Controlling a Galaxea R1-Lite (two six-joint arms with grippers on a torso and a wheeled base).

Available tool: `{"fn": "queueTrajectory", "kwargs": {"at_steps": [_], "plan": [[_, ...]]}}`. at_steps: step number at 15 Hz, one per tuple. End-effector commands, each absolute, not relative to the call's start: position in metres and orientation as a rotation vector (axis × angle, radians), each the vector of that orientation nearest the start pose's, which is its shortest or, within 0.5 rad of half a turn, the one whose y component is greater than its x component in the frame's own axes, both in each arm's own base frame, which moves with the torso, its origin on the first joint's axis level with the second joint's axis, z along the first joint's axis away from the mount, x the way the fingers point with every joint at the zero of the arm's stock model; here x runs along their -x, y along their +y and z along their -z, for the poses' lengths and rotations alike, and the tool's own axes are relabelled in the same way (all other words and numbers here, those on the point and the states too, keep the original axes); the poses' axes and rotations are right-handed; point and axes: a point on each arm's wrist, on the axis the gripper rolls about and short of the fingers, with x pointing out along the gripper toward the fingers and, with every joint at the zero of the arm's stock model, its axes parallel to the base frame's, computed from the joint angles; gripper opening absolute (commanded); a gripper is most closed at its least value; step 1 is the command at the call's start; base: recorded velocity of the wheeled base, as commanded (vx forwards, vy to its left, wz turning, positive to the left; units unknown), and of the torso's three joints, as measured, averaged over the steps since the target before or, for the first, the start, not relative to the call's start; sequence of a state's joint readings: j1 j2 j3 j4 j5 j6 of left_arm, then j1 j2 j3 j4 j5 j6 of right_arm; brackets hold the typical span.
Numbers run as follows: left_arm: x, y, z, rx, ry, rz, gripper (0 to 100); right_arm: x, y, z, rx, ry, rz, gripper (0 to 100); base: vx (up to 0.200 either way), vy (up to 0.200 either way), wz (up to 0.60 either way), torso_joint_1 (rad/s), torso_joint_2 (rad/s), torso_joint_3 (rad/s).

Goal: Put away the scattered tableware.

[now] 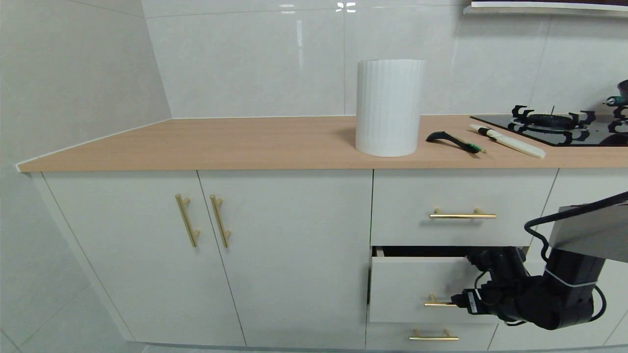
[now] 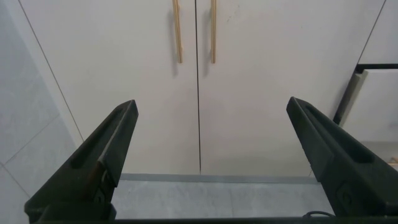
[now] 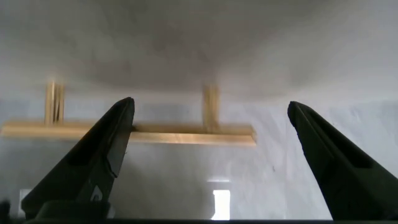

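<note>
Kitchen, head view: a wooden desk [image 1: 245,142] tops white cupboards, with a tiled wall behind.
Tableware: a black-handled tool [image 1: 454,140] and a pale knife [image 1: 510,141] lie flat near the desk's right end, between a white ribbed pot [image 1: 389,108] and the stove [image 1: 549,125]. Their long axes slant toward the front edge.
Drawer: the second drawer [image 1: 407,284] below them stands partly pulled out.
Right gripper [image 1: 458,299]: sits low at that drawer's handle [image 1: 438,304], well below the tableware; this arm is the nearer one, I judge.
Left wrist view: the left gripper [image 2: 211,106] is spread wide, holds nothing and faces the cupboard doors [image 2: 249,93].
Right wrist view: the right gripper [image 3: 211,104] is spread wide with the handle [image 3: 155,132] crosswise before its opening; contact is unclear.
</note>
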State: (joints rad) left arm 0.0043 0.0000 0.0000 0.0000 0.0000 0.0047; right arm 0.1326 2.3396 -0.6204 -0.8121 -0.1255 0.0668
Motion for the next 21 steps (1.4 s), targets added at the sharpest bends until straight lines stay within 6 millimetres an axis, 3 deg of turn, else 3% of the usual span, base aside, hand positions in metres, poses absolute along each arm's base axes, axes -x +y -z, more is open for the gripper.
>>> {"fn": "queueTrajectory", "kwargs": {"at_steps": [1, 4, 8, 11, 16, 21], "plan": [[0.023, 0.0, -0.075, -0.005, 0.0, -0.006, 100, -0.286, 0.041, -0.005, 0.036, 0.843, -0.038, 100, 0.0, 0.0, 0.0, 0.0, 0.0, 0.0], [0.023, 0.0, -0.075, -0.005, 0.0, -0.005, 100, -0.275, 0.049, -0.059, -0.001, 0.83, -0.151, 100, 0.0, 0.0, 0.0, 0.0, 0.0, 0.0], [0.023, 0.0, -0.075, -0.005, 0.0, -0.005, 100, -0.28, 0.051, -0.089, -0.009, 0.71, -0.15, 100, 0.0, 0.0, 0.0, 0.0, 0.0, 0.0], [0.023, 0.0, -0.075, -0.005, 0.0, -0.005, 100, -0.314, 0.056, -0.079, -0.041, 0.707, -0.106, 100, 0.0, 0.0, 0.0, 0.0, 0.0, 0.0], [0.023, 0.0, -0.075, -0.006, 0.0, -0.006, 100, -0.333, 0.058, -0.035, -0.015, 0.729, -0.045, 100, 0.0, 0.0, 0.0, 0.0, 0.0, 0.0], [0.023, 0.0, -0.075, -0.005, 0.0, -0.006, 100, -0.335, 0.058, -0.025, -0.006, 0.739, -0.038, 100, 0.0, 0.0, 0.0, 0.0, 0.0, 0.0]]}}
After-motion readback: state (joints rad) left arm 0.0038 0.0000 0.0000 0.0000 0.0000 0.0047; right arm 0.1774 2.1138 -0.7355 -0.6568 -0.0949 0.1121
